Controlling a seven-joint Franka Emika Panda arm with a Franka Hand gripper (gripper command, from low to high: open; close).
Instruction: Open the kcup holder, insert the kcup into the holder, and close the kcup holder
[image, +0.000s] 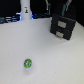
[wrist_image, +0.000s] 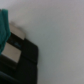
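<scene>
Nothing done yet: kcup holder (image: 63, 25) apparently shut, far back on the exterior view's right; kcup (image: 28, 63) loose on table (image: 55, 60), well apart. Gripper (wrist_image: 4, 27) state impossible to tell.

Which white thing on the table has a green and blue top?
The little kcup, alone near the front of the table. The tall white bottle at the back has only a dark mark, no colored top.

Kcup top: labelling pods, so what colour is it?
Green and blue, on the kcup, best in the exterior view.
</scene>
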